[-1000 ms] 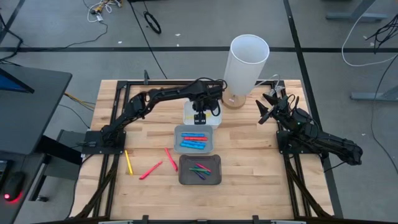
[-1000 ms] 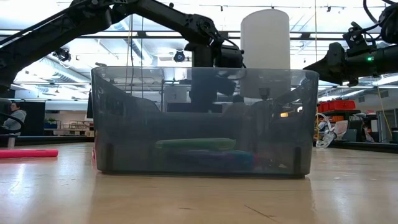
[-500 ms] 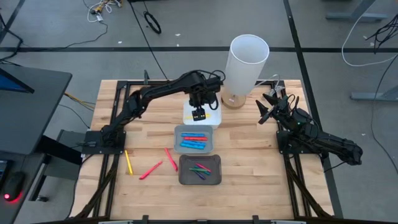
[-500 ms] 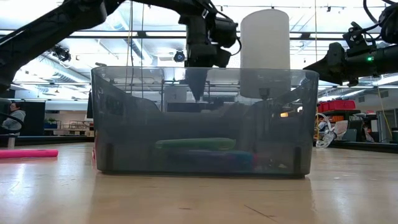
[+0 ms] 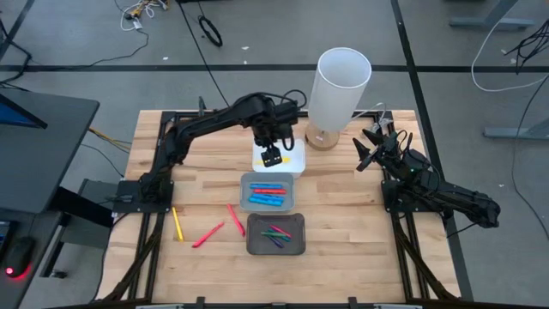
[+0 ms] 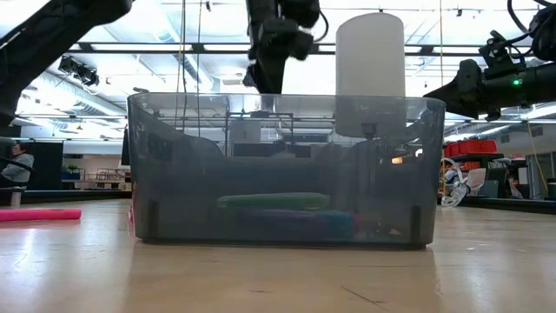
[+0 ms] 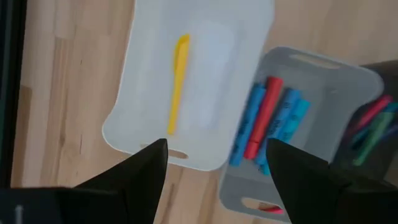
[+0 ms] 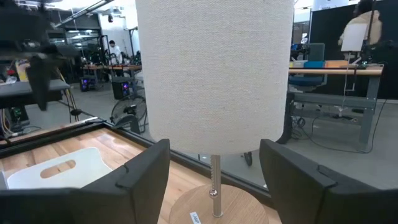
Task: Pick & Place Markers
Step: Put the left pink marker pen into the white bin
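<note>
Loose markers [image 5: 208,233] are noted on the bare wood left of the trays; others lie in the dark tray [image 5: 276,234], the grey tray [image 5: 268,192] and, farthest, the white tray [image 7: 186,81]. They are judged light, rigid and smooth, best pinched mid-barrel. The left gripper [image 7: 214,162] is held wide, empty, above the white tray; the right gripper [image 8: 214,168] is parked agape, empty, beside the lamp [image 5: 338,94].

A white lamp [image 5: 340,90] stands near the table's [image 5: 360,232] far edge, right of centre. Just left of it lies a white tray [image 5: 289,160]; toward the near edge follow a grey tray [image 5: 245,193] and a dark tray [image 5: 254,242].
</note>
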Robot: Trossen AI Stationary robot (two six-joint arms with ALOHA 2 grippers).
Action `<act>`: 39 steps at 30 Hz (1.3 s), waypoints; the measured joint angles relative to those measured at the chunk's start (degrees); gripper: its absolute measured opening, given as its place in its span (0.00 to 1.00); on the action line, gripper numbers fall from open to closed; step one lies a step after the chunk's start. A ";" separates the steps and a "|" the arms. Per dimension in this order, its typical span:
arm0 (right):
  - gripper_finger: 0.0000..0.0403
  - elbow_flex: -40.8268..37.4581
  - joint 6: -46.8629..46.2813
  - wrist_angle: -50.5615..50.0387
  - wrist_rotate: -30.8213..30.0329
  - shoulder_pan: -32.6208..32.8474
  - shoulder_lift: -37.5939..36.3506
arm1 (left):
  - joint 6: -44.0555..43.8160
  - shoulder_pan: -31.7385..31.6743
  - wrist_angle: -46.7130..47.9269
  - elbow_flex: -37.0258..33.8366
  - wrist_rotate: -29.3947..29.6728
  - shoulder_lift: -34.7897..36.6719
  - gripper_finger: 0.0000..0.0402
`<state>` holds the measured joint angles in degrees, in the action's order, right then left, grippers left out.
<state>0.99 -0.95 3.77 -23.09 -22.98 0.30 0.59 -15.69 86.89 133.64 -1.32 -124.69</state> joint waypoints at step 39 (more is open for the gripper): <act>0.62 -0.01 0.01 0.01 -0.01 0.00 -0.02 | -41.67 21.75 -9.29 -45.03 4.13 30.72 0.69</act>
<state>0.99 -0.95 3.78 -23.10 -22.98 0.27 -41.08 6.07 77.60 88.62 2.81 -93.97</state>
